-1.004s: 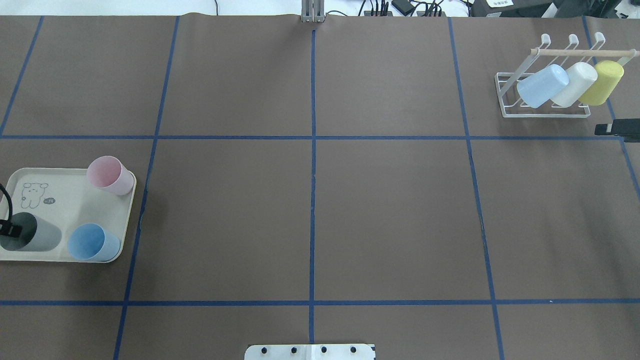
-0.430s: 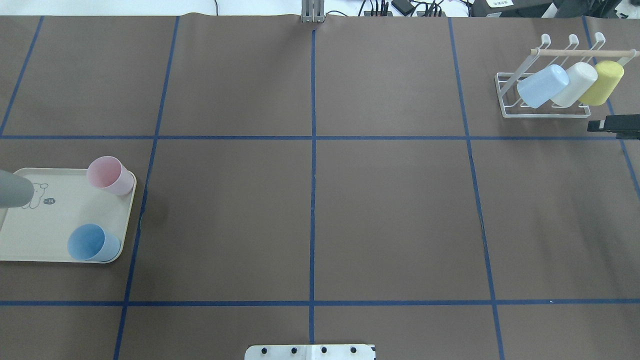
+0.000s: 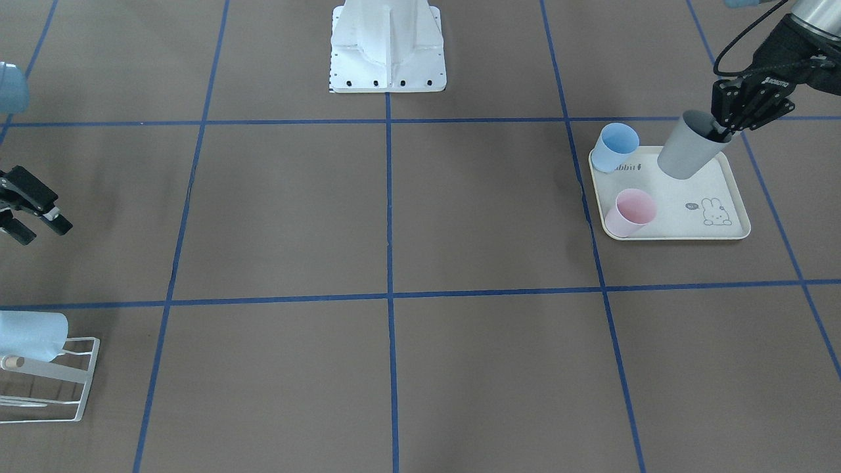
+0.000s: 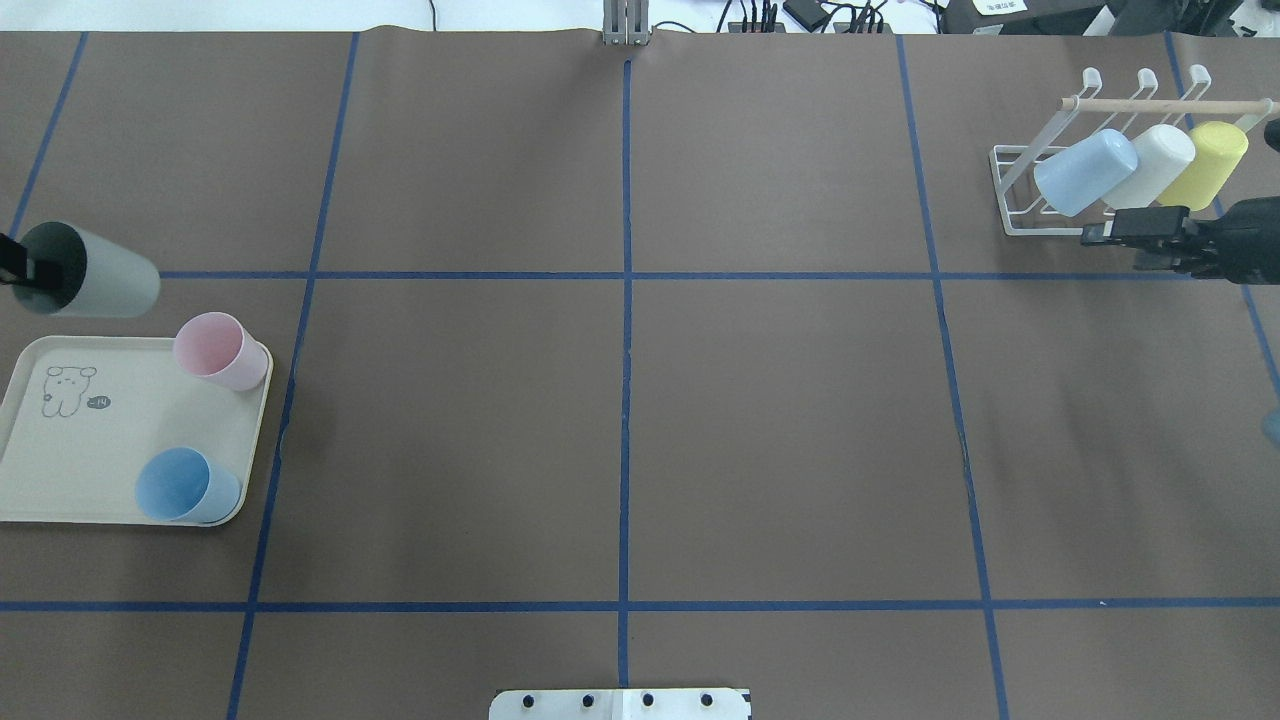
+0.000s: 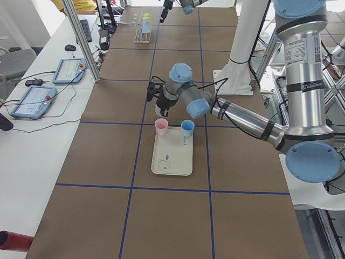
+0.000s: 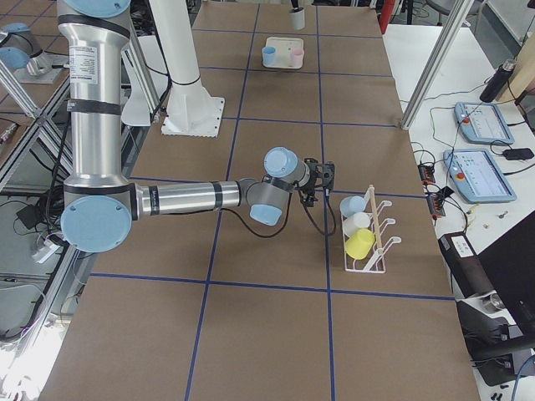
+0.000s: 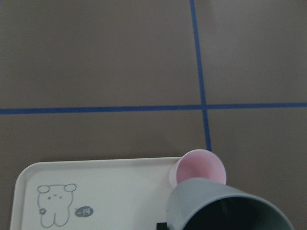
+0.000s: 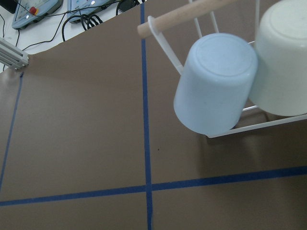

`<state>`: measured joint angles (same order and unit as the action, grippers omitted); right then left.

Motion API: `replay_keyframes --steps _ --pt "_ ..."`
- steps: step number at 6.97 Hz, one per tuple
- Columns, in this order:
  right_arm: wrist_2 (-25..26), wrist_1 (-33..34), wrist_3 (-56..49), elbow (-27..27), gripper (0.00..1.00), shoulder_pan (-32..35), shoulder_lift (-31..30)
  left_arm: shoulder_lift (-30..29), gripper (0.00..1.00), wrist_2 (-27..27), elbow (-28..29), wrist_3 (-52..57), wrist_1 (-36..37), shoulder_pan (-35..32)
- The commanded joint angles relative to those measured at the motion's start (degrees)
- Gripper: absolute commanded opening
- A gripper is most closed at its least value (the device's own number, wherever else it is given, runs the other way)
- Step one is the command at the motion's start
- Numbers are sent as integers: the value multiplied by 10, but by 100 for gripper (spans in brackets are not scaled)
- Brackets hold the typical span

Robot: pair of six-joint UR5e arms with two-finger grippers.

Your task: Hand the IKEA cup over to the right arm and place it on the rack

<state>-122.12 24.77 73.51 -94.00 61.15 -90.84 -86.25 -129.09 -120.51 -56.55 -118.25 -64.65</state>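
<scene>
The IKEA cup (image 4: 95,284), a grey tumbler, hangs tilted in the air just past the far edge of the cream tray (image 4: 95,450). My left gripper (image 4: 22,276) is shut on its rim, with one finger inside the mouth, as the front view also shows for the cup (image 3: 688,155) and the gripper (image 3: 728,123). The left wrist view has the cup's rim (image 7: 225,206) at the bottom. My right gripper (image 4: 1098,236) is open and holds nothing, level with the near side of the white wire rack (image 4: 1012,222). The front view shows that gripper (image 3: 41,228) too.
On the tray stand a pink cup (image 4: 215,350) and a blue cup (image 4: 185,485). The rack holds a pale blue cup (image 4: 1085,172), a white cup (image 4: 1150,168) and a yellow cup (image 4: 1205,165) under its wooden rod (image 4: 1160,104). The robot's white base (image 3: 387,49) sits mid-table.
The left gripper has lifted the grey cup off the tray and carried it past the tray's far edge. The right gripper has come further in along the rack's near side.
</scene>
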Motion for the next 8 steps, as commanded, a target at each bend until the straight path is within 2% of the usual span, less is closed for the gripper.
replay_keyframes --steps 1,3,6,8 --pt "42 1 85 4 100 -55 47 -111 0 -25 18 -141 -3 6" --pt "62 0 100 6 100 -92 63 -207 0 -21 65 -241 -19 74" --pt "61 -1 115 4 100 -109 85 -239 0 -19 105 -388 -156 113" --pt "59 -1 143 -1 100 -111 104 -310 0 -18 164 -404 -186 143"
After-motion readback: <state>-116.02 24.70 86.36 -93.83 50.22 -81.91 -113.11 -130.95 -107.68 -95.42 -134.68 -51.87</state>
